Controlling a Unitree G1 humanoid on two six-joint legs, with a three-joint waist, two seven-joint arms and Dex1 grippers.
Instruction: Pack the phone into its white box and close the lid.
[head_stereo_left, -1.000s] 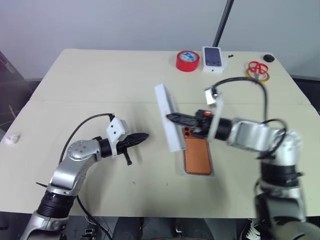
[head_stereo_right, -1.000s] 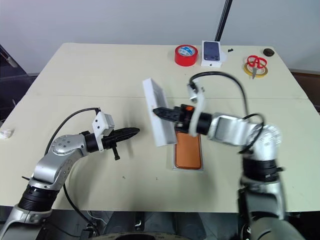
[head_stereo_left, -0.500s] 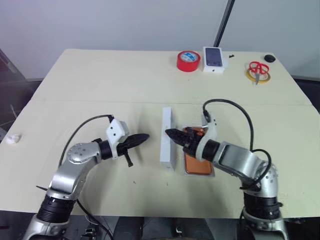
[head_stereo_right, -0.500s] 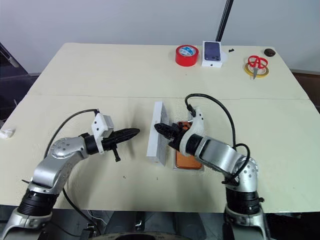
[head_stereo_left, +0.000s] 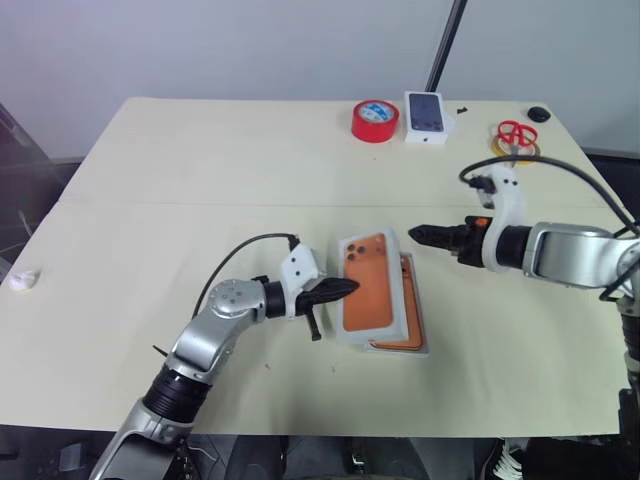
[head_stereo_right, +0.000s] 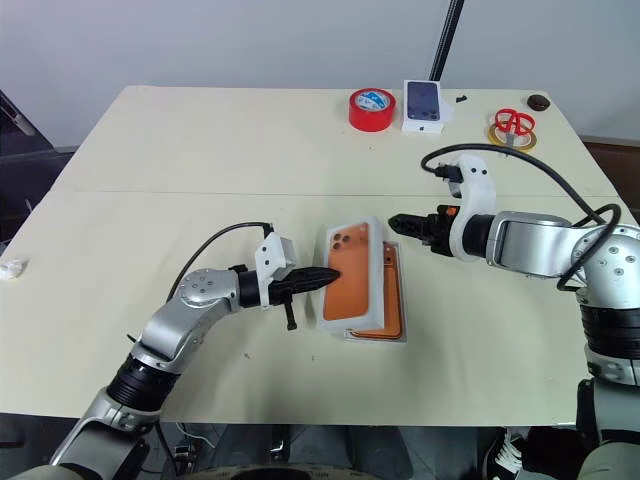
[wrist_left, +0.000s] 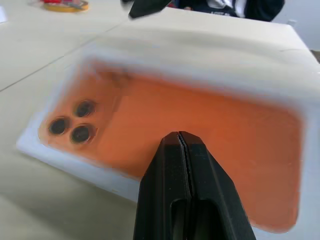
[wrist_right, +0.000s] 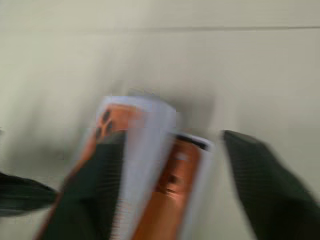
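On the beige table, lid askew over white box, left tool pressed together, right tool spread

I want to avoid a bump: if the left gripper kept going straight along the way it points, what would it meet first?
Most likely the shallow white cardboard lid printed with an orange phone picture: the shut left gripper already points at its near edge, though touch is unclear.

The lid is lying askew over the white box, hiding most of the phone; only an orange strip is showing on the side toward the right hand. Whether the left hand is touching the lid's edge is impossible to tell. In the right wrist view, everything is smearing into blur.
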